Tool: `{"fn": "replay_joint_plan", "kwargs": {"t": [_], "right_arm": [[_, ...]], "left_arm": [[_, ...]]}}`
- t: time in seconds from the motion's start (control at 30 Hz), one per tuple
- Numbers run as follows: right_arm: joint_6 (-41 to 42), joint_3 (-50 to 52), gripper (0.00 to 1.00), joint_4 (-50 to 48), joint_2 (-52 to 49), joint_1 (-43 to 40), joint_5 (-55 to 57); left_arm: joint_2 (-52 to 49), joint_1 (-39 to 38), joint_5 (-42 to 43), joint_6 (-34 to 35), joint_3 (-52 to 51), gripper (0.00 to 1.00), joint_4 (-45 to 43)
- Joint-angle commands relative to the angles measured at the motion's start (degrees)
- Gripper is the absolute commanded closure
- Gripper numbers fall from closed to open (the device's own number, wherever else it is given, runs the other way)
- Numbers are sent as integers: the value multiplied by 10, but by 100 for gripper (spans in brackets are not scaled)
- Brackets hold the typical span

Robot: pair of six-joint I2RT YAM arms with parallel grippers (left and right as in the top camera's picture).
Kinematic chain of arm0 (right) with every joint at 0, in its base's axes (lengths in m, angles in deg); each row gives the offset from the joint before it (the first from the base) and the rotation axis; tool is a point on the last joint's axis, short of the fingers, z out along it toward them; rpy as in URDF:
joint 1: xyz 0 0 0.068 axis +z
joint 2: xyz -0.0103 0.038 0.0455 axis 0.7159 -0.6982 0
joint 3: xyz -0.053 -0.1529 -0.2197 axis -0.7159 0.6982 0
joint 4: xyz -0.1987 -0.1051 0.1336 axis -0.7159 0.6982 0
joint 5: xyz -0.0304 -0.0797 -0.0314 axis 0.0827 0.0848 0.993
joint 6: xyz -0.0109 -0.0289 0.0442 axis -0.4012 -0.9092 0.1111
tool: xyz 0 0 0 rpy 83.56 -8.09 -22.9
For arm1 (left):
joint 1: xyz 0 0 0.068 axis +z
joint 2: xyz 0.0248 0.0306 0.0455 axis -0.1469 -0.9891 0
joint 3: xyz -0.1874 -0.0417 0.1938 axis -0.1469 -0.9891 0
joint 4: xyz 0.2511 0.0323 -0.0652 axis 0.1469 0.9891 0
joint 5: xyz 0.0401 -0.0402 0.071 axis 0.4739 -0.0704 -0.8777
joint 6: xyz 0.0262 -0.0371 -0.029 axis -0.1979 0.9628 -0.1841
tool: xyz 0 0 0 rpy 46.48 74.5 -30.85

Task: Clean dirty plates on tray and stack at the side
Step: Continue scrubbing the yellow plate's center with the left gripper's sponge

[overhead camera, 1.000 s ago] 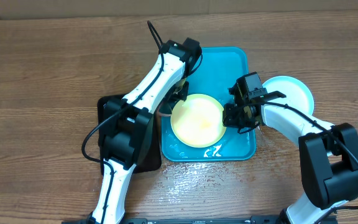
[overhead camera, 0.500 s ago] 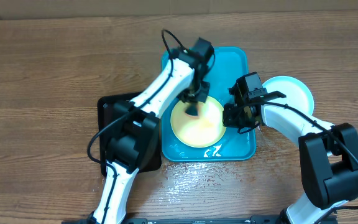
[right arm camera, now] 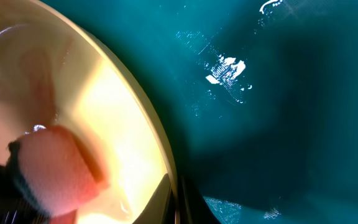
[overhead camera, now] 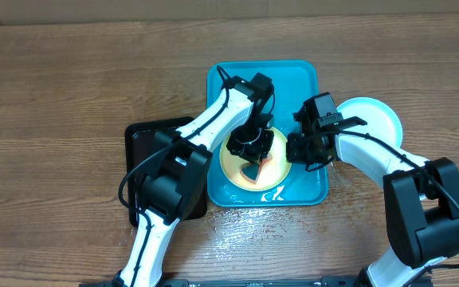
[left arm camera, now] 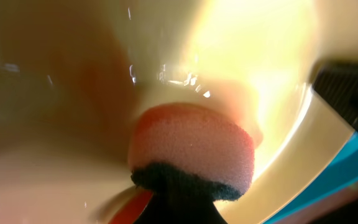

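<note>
A pale yellow-green plate (overhead camera: 231, 169) lies in the near half of the turquoise tray (overhead camera: 293, 80). My left gripper (overhead camera: 253, 159) is over the plate's middle, shut on a pink sponge (left arm camera: 191, 149) with a dark scouring side. The sponge presses on the wet plate surface (left arm camera: 55, 124); the left gripper (left arm camera: 182, 208) shows only as dark fingers under it. My right gripper (overhead camera: 296, 149) is shut on the plate's right rim; its thin fingers (right arm camera: 185, 202) pinch the rim (right arm camera: 148, 124), with the sponge (right arm camera: 55, 168) beyond it. A light blue plate (overhead camera: 373, 118) sits on the table right of the tray.
A black tray (overhead camera: 143, 142) lies left of the turquoise one, partly under my left arm. Water glistens on the tray floor (right arm camera: 229, 68) and on the wooden table (overhead camera: 245, 225) in front of it.
My left arm swung from the tray's left edge over the plate and lowered the sponge onto its middle. The right gripper and the plate's rim have stayed put.
</note>
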Motion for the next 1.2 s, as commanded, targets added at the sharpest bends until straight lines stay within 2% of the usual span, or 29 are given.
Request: {"fn": "replay_joint_plan", "kwargs": {"t": [0.0,0.27,0.57,0.8,0.87,1.03,1.17], "right_arm": [[-2,19,96,6,-15,-7,59],[-2,19,96,6,-15,-7,59],[-2,19,96,7,-15,-7,60],[-2,19,96,7,-15,-7,64],[-2,19,96,7,-15,-7,63],[-2,19,96,10,-15,-7,63],[-2,19,96,13,-15,-7,63]], "left_arm": [[13,-4,-6,-42,-5,96,19],[13,12,-335,66,-5,96,32],[13,21,-430,66,-5,96,-8],[14,21,-428,67,-5,96,-54],[14,20,-392,55,-5,96,-71],[14,14,-237,-26,-5,96,-127],[14,8,-192,-65,-5,96,-150]]}}
